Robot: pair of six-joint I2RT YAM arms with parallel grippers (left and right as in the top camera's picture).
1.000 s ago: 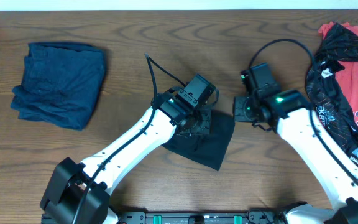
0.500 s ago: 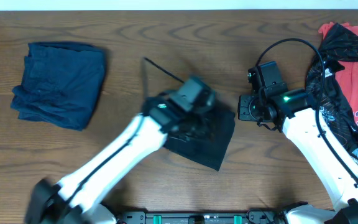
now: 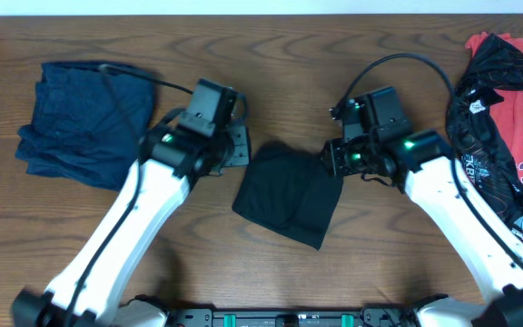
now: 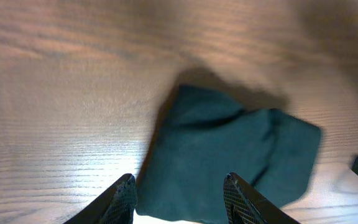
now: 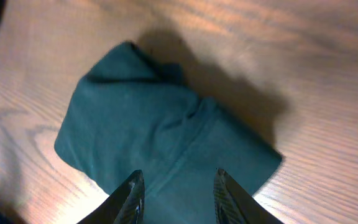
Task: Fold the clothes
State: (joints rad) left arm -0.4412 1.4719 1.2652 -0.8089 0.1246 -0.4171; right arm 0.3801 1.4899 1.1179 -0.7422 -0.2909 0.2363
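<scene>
Shirt (image 3: 289, 193) lies folded midway between the table's (image 3: 379, 54) side edges, left gripper (image 3: 236, 151) and right gripper (image 3: 331, 161) flanking it, jaws parted, empty.

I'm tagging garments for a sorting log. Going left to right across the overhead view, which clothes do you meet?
dark blue garment → folded black T-shirt → heap of black-patterned and red tops, which overlap too much to order between themselves.
</scene>
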